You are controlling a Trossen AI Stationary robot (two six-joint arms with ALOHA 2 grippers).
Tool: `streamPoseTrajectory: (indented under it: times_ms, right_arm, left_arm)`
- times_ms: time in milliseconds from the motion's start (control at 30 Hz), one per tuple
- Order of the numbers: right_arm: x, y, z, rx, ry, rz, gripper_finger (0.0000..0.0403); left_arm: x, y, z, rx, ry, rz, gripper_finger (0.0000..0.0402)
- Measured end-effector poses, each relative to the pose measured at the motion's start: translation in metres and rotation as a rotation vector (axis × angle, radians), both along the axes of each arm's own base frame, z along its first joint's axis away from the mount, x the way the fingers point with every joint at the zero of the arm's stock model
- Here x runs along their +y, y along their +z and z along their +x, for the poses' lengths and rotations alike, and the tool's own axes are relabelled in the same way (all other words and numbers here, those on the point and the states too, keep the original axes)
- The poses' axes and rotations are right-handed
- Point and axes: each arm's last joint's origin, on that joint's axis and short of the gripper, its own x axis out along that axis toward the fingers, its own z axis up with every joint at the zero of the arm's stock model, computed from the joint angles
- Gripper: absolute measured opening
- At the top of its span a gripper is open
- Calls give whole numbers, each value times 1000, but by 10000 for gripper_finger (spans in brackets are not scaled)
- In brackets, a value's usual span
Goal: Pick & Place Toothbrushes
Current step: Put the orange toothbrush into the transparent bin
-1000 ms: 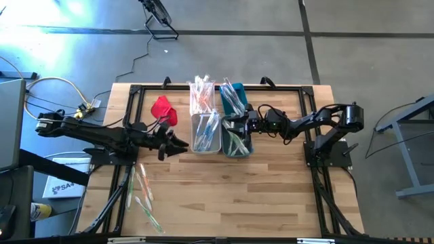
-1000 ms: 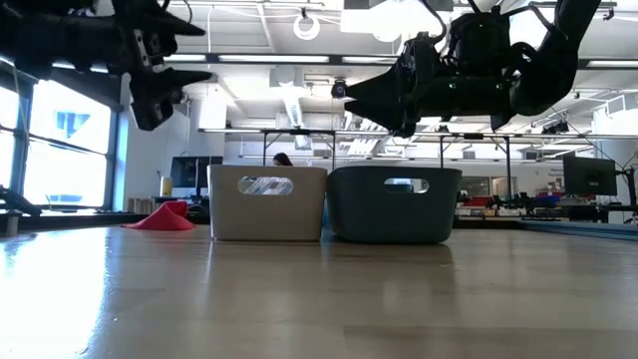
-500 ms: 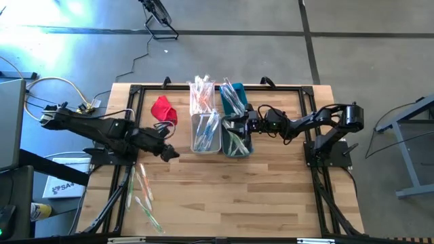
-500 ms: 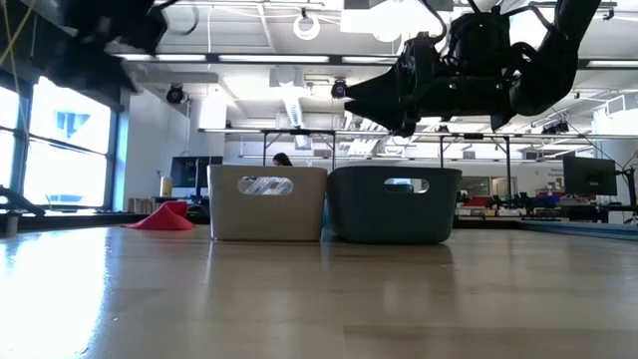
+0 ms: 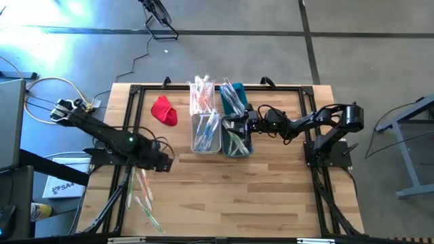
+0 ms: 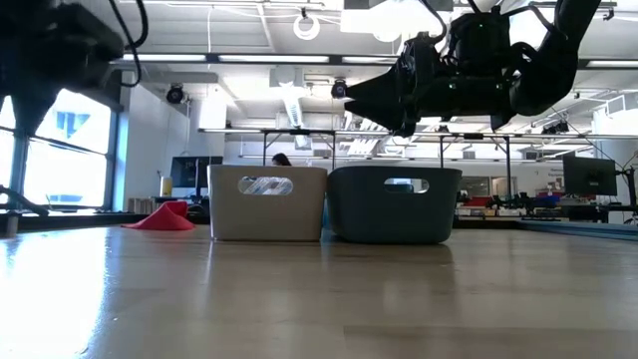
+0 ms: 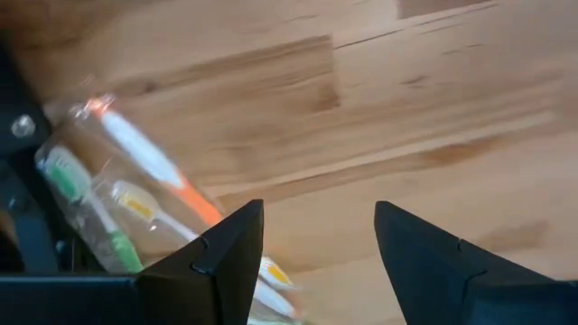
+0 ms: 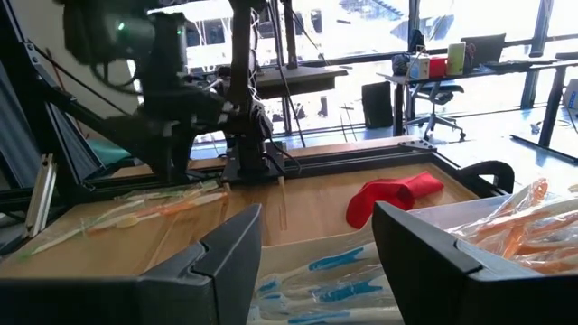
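Observation:
Wrapped toothbrushes (image 5: pixel 141 184) lie loose on the wood near the table's left front; in the left wrist view these toothbrushes (image 7: pixel 122 203) show orange and green handles. More toothbrushes (image 5: pixel 203 93) lie behind and inside a pale bin (image 5: pixel 205 133) and a teal bin (image 5: pixel 237 139). My left gripper (image 5: pixel 164 164) hangs open above bare table, pointing down, just right of the loose ones. My right gripper (image 5: pixel 229 126) is open and level over the teal bin, above its toothbrushes (image 8: pixel 334 273).
A red cloth (image 5: pixel 163 110) lies on the table left of the bins, toward the far edge. The two bins (image 6: pixel 267 202) stand side by side at the table's middle. A black frame rail (image 7: pixel 27 226) runs beside the loose toothbrushes. Bare wood spreads over the near half.
My left gripper has drawn away from the pale bin toward the table's near edge and a little left. It has rolled and tipped from level to pointing down at the table beside the loose toothbrushes. It stays open.

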Motion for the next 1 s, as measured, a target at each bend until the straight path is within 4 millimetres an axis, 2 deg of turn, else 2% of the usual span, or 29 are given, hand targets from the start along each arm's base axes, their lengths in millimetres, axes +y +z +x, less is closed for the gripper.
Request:
streamPoseTrajectory:
  times_ms: [167, 367, 700, 1000]
  right_arm:
    - [0, 0, 0, 2, 0, 0, 204]
    - [0, -1, 0, 6, 0, 1, 204]
    - [0, -1, 0, 7, -1, -5, 204]
    - [0, -1, 0, 8, -1, -5, 204]
  left_arm:
    - [-13, -17, 4, 192, 78, -49, 207]
    - [-27, -33, 5, 375, 55, -103, 207]
    - [-31, -45, 11, 334, 26, -88, 207]
    - [-32, -73, 10, 265, 1, -183, 207]
